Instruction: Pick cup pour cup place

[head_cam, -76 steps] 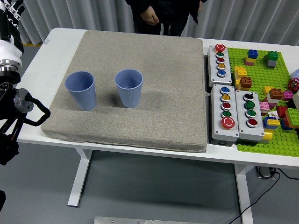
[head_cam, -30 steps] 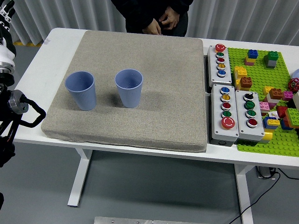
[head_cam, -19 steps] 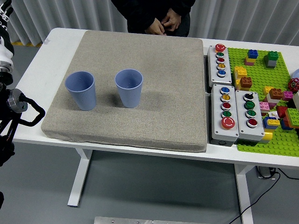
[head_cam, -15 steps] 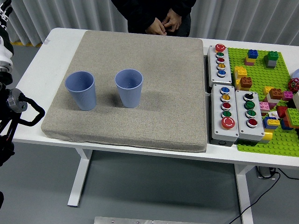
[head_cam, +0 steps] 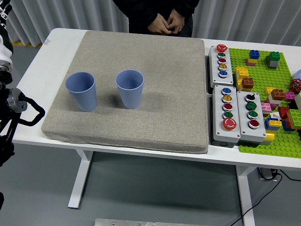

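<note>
Two blue ribbed cups stand upright on a beige mat (head_cam: 160,70). The left cup (head_cam: 82,91) sits near the mat's left edge, and the right cup (head_cam: 130,88) is a short gap to its right. Both look empty from above. My left arm (head_cam: 11,101) rests at the picture's left edge, beside the table and well clear of the cups. Its hand is mostly cut off by the frame. My right arm does not show.
The white table (head_cam: 56,42) carries button boxes (head_cam: 240,115) right of the mat and a green baseplate (head_cam: 277,136) with several coloured bricks at the far right. A person stands at the far side with clasped hands (head_cam: 167,23).
My left arm has drifted slightly left, toward the frame's edge. The person has shifted and brought both hands together. The cups have not moved.
</note>
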### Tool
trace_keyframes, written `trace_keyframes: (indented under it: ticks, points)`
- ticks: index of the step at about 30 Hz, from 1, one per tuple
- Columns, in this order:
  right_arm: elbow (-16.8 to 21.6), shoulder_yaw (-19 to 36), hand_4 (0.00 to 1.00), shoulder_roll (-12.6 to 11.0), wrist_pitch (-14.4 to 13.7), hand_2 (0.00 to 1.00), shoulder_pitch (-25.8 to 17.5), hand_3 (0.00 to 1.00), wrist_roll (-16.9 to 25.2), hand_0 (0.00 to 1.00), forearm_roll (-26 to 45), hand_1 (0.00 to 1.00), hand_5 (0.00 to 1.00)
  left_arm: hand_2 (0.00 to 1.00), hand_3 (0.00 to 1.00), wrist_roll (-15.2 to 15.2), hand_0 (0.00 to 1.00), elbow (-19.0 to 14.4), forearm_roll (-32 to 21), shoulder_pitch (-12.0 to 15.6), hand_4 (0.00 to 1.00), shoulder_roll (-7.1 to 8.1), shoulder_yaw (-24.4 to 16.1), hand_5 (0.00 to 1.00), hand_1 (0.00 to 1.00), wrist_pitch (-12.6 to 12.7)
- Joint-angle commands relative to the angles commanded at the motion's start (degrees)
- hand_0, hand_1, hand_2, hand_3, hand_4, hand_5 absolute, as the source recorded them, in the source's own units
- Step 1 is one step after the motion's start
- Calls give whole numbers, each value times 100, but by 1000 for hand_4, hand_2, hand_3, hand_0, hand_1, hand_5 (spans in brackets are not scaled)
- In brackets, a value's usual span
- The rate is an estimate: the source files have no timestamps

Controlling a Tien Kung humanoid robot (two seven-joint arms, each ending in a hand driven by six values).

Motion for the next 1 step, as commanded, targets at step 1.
trace_keyframes:
  ticks: [1]
  points:
    - [0,0,158,0,-1,629,0,615,0,698,1,695,314,866,915,1,835,1,1,1,815,0,-1,998,820,1]
